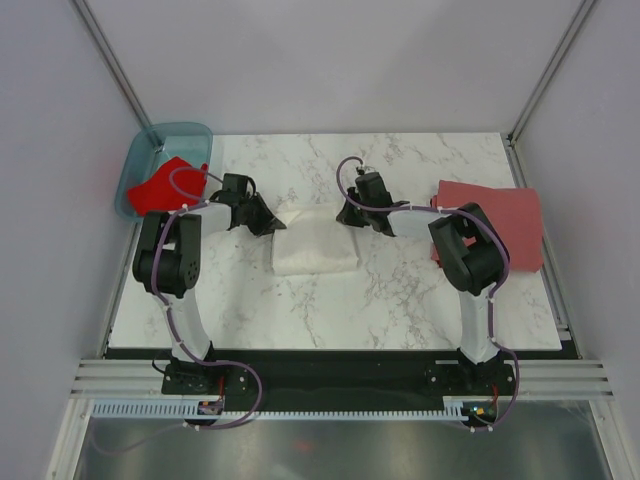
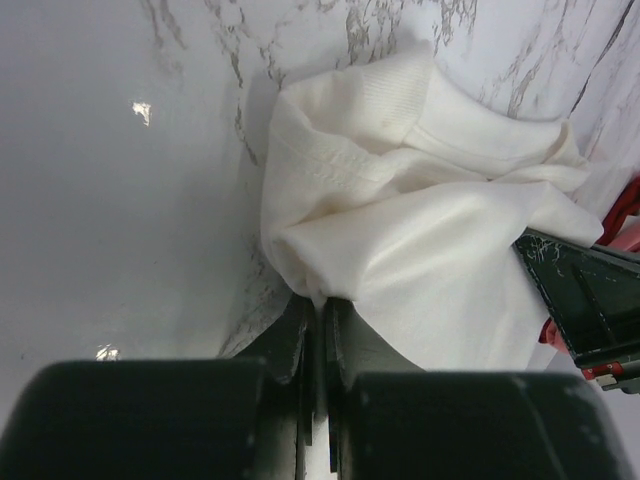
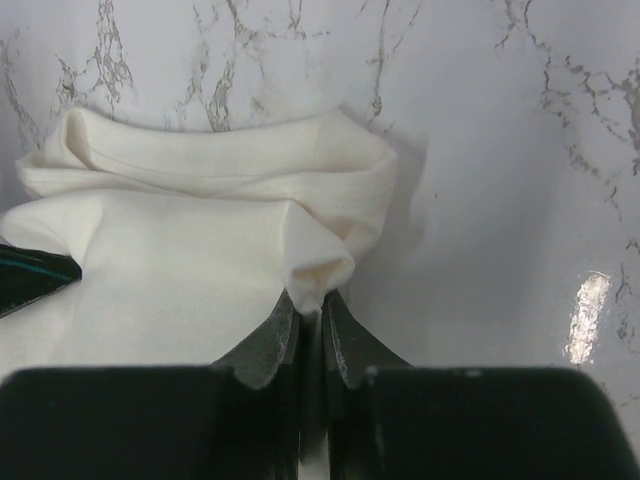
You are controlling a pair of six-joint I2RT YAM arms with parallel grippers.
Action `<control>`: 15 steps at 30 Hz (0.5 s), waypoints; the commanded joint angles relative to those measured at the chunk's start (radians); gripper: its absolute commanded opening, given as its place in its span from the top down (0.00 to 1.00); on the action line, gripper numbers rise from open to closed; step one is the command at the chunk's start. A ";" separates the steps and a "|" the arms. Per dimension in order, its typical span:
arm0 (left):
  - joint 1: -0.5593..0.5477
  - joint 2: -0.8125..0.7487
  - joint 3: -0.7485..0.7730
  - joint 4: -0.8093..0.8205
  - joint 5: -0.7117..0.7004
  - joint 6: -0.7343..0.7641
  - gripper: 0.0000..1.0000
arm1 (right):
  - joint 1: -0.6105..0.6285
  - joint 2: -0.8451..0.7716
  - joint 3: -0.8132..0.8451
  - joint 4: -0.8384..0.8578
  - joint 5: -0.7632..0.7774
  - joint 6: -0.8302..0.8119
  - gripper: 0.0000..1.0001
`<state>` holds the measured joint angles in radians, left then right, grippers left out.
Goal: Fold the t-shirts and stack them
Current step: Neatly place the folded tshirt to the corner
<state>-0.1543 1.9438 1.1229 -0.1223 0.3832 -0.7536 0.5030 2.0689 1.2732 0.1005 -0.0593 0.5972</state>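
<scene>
Midway on the table (image 1: 400,290) the white t-shirt (image 1: 315,248) lies folded — left gripper (image 1: 265,222) and right gripper (image 1: 347,213) each clamp an opposite end.

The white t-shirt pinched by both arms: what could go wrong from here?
The left fingers and right fingers each hold only a thin edge of the white t-shirt, so it might slip free when lifted. The cloth is bunched at both pinches, so the fold could come out crooked.
</scene>
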 commanded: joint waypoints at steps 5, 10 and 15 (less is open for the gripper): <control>-0.043 -0.031 -0.029 -0.028 -0.076 0.036 0.98 | 0.011 -0.114 -0.077 0.028 -0.017 -0.034 1.00; -0.102 -0.143 -0.072 -0.019 -0.167 0.048 0.98 | 0.009 -0.177 -0.124 0.047 -0.025 -0.036 1.00; -0.160 -0.244 -0.126 0.019 -0.191 0.031 0.98 | 0.011 -0.282 -0.192 0.056 0.019 -0.034 1.00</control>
<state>-0.2852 1.7836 1.0183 -0.1310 0.2359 -0.7467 0.5083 1.8843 1.1122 0.1123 -0.0612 0.5716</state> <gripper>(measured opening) 0.056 0.149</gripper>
